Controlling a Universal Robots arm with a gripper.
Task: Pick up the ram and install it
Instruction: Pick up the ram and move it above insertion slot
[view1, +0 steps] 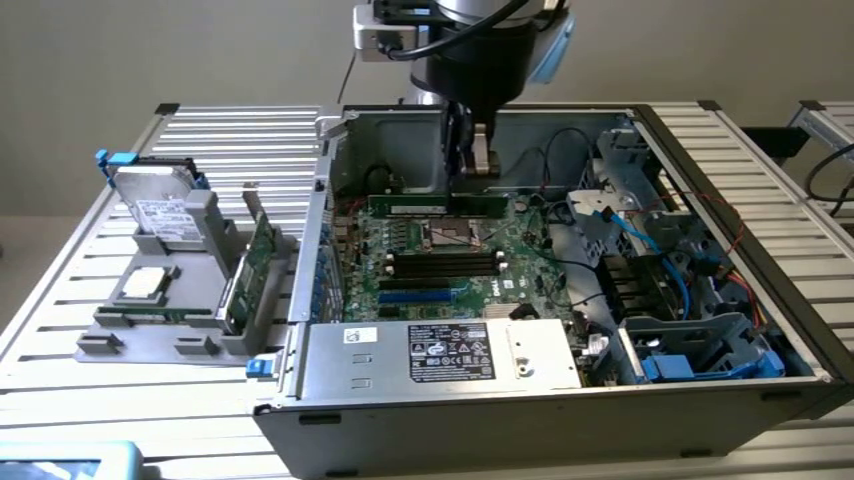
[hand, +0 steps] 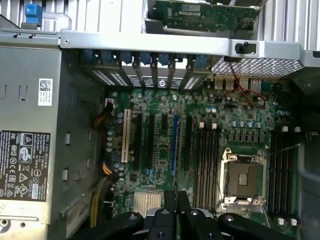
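The open computer case (view1: 534, 420) stands on the slatted table (view1: 54, 380). Beside it, a grey holder (view1: 134, 325) carries a hard drive (view1: 158, 205) and an expansion card (view1: 258, 265). The power supply (view1: 441, 352) and blue cables (view1: 638, 235) flank the motherboard (view1: 521, 250). The wrist view shows the CPU socket (hand: 242, 177) and black memory slots (hand: 207, 160) from above. The hand (view1: 470, 175) is closed on the ram (view1: 414, 205), gripping its upper edge. The ram hangs level directly beneath the hand, over the motherboard's far side.

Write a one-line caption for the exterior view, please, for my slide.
The end effector holds the ram level above the motherboard inside the open computer case.
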